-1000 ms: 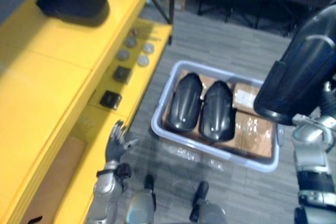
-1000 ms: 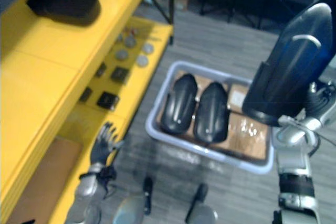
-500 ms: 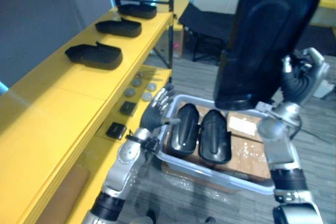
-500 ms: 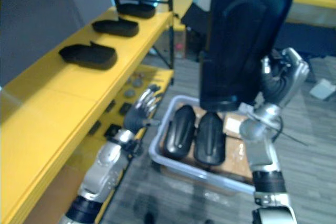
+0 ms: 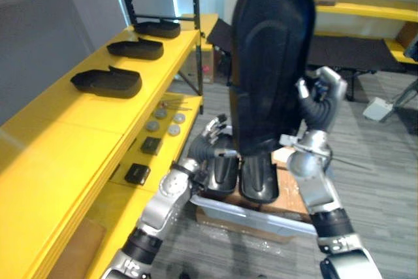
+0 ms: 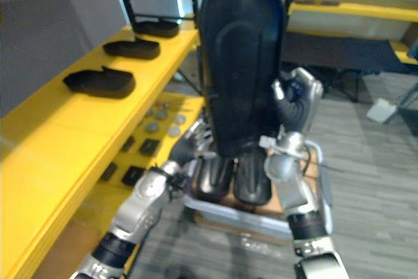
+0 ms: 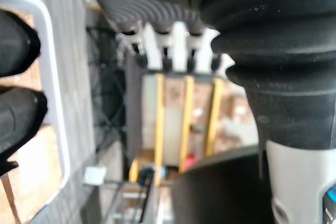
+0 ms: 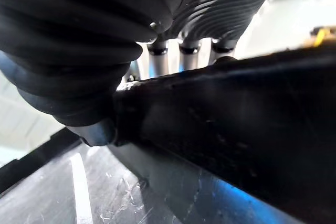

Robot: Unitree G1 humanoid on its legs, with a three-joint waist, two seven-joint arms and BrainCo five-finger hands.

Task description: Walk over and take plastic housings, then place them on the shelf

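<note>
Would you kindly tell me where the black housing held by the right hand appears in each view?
Left eye view: held housing upright at centre top, right hand gripping its lower right edge.
Right eye view: centre top, upright.
Left wrist view: the dark curve past the left hand's fingers is probably it.
Right wrist view: the dark slab under the fingers.
Shared landmark: the grey bin below it.

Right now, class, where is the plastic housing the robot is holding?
In the left eye view the black plastic housing stands upright at centre, gripped by the right robot hand, above the grey bin and right of the yellow shelf.
</note>
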